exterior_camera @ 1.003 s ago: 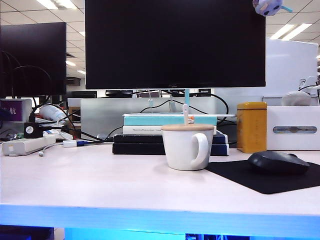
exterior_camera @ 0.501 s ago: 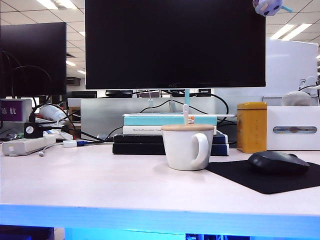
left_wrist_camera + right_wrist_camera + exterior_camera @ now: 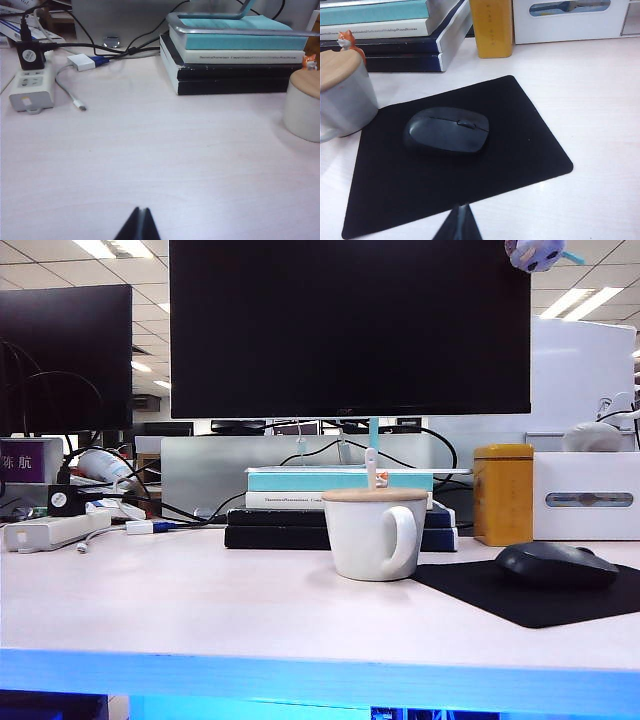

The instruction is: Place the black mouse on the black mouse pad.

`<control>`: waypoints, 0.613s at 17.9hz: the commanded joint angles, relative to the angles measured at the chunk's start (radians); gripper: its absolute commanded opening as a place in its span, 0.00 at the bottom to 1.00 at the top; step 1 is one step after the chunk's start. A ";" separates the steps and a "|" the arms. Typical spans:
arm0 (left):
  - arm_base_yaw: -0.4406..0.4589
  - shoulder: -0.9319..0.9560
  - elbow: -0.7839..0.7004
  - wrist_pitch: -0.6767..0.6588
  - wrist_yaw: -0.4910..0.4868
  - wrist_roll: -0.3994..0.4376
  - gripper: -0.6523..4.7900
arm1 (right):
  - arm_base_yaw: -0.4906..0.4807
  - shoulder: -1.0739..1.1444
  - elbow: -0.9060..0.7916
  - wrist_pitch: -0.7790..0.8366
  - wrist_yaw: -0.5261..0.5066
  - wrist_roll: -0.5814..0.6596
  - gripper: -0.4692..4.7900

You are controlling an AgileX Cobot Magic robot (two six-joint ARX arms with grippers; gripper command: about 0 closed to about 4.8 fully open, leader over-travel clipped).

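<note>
The black mouse lies on the black mouse pad, roughly at its middle; the same black mouse and black mouse pad show at the right of the exterior view. My right gripper is shut and empty, hovering over the pad's near edge, well short of the mouse. My left gripper is shut with nothing in it, above bare desk in front of the stacked books. Neither arm shows in the exterior view.
A white mug with a wooden lid stands just left of the pad. Behind are stacked books, a yellow tin, a white box and a large monitor. A power strip and cables lie at the far left.
Nothing differs in the exterior view; mouse, pad and mug stay where they were.
</note>
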 commanded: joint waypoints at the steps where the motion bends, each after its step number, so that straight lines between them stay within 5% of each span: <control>1: 0.000 -0.002 0.000 -0.009 0.005 -0.003 0.12 | 0.001 0.001 -0.005 -0.003 0.003 0.003 0.09; 11: 0.000 -0.002 0.000 -0.009 0.000 -0.003 0.12 | -0.005 0.001 -0.053 0.144 0.229 0.003 0.09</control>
